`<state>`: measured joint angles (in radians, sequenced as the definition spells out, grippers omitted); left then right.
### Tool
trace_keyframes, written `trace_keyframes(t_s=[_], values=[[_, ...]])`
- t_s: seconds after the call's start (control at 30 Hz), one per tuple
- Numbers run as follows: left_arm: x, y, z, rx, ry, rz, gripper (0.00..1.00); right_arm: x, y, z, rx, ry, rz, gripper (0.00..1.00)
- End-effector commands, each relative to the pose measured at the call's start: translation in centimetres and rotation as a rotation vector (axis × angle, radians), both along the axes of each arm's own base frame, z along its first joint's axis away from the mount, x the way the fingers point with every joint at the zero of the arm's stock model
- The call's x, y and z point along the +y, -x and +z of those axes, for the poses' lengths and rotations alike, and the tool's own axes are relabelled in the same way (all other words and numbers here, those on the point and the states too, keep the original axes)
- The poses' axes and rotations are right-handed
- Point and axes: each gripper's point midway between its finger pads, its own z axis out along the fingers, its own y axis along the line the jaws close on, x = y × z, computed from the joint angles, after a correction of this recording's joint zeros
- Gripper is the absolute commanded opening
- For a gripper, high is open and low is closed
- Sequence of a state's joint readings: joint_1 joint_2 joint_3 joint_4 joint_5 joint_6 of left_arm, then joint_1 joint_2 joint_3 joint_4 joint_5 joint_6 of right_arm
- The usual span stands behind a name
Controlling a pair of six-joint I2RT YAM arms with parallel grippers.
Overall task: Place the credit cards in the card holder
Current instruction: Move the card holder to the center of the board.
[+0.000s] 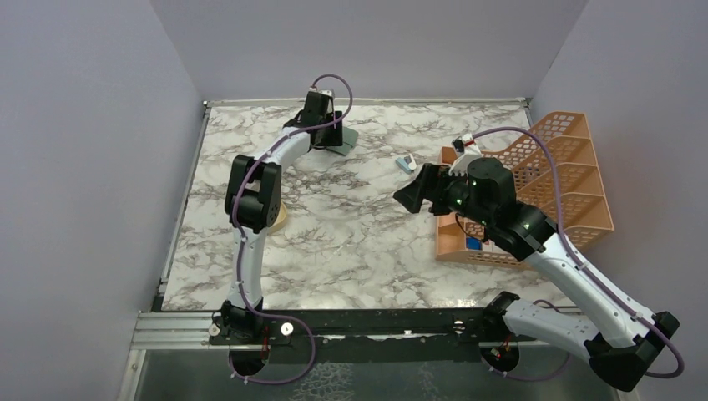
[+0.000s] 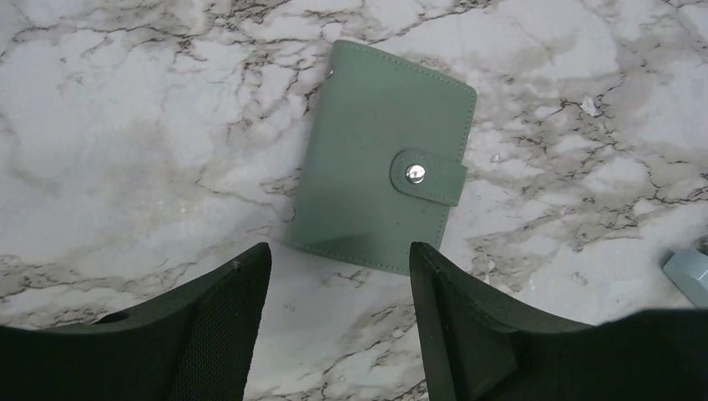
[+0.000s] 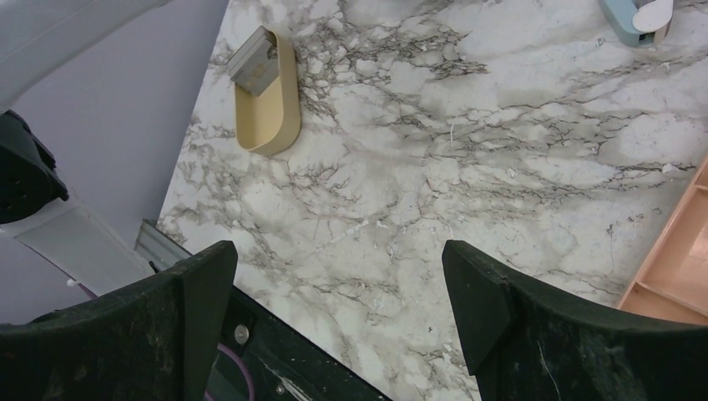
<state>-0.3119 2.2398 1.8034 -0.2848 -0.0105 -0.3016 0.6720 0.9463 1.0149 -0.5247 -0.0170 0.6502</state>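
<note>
My left pincer [image 2: 340, 251] hangs with jaws apart, holding nothing. The closed card holder [image 2: 380, 196] lies flat just past my fingertips, bare marble on every side. My right pincer [image 3: 338, 251] gapes wide and empty. The credit cards [image 3: 255, 60] lean in the tan dish [image 3: 271, 125].

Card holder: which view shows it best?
Left wrist view: the card holder lies closed and whole, close up. The top external view shows only a small green part; the right wrist view shows none.
</note>
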Motion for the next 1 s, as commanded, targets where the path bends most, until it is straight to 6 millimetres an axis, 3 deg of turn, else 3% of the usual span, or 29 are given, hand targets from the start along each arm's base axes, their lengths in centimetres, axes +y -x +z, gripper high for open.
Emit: trace_keyframes(t_s=[0.0, 0.23, 0.5, 0.57, 0.87, 0.97], values=[[-0.8, -1.3, 0.5, -0.016, 0.039, -0.052, 0.63, -0.1, 0.4, 1.0, -0.006, -0.017, 0.008, 0.95], [-0.2, -1.8, -1.5, 0.010, 0.011, -0.051, 0.56, -0.1, 0.5, 0.9, 0.002, -0.024, 0.006, 0.94], [-0.1, -1.0, -3.7, 0.062, 0.005, -0.058, 0.49, 0.0, 0.8, 0.7, 0.009, -0.043, 0.012, 0.94], [-0.1, -0.7, -4.0, 0.075, 0.008, -0.053, 0.44, 0.0, 0.8, 0.6, 0.012, -0.043, 0.013, 0.93], [0.0, 1.7, -5.1, 0.172, 0.041, -0.024, 0.00, 0.0, 0.9, -0.2, 0.038, -0.034, 0.007, 0.92], [-0.4, 2.6, -4.6, 0.190, 0.070, -0.034, 0.00, 0.1, 1.1, -0.4, 0.044, -0.046, 0.015, 0.92]])
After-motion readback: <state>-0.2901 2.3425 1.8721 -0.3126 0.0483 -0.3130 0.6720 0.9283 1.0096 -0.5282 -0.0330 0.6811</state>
